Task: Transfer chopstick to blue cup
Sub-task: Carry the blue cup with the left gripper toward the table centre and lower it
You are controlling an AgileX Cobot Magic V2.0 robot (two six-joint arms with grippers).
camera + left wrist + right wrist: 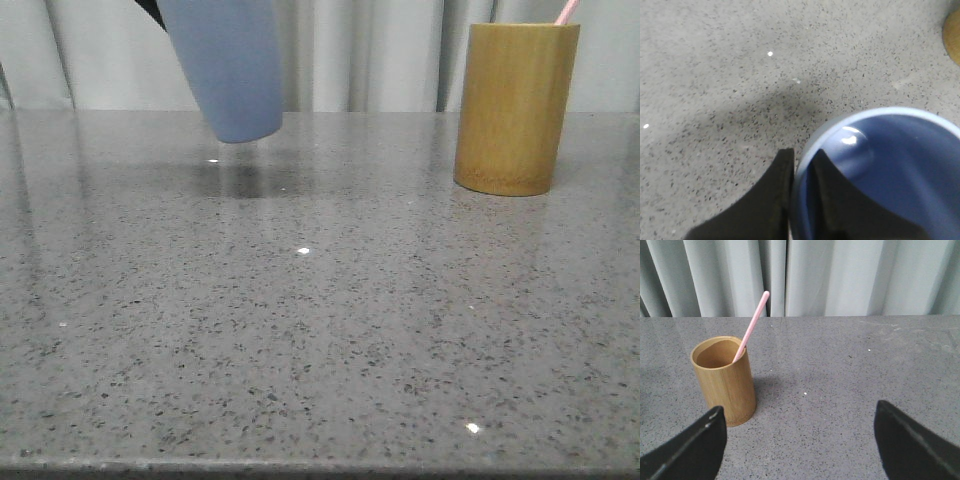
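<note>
One chopstick [751, 326] stands ahead of open right jaws.

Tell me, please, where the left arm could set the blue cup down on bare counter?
The counter is bare beneath the lifted blue cup and across the whole near stretch. Only the far right is taken, by the bamboo cup holding the chopstick.

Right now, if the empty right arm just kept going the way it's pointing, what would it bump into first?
Probably the table beyond its open end effector. The bamboo cup with the chopstick sits off to one side, though depth is hard to judge.
</note>
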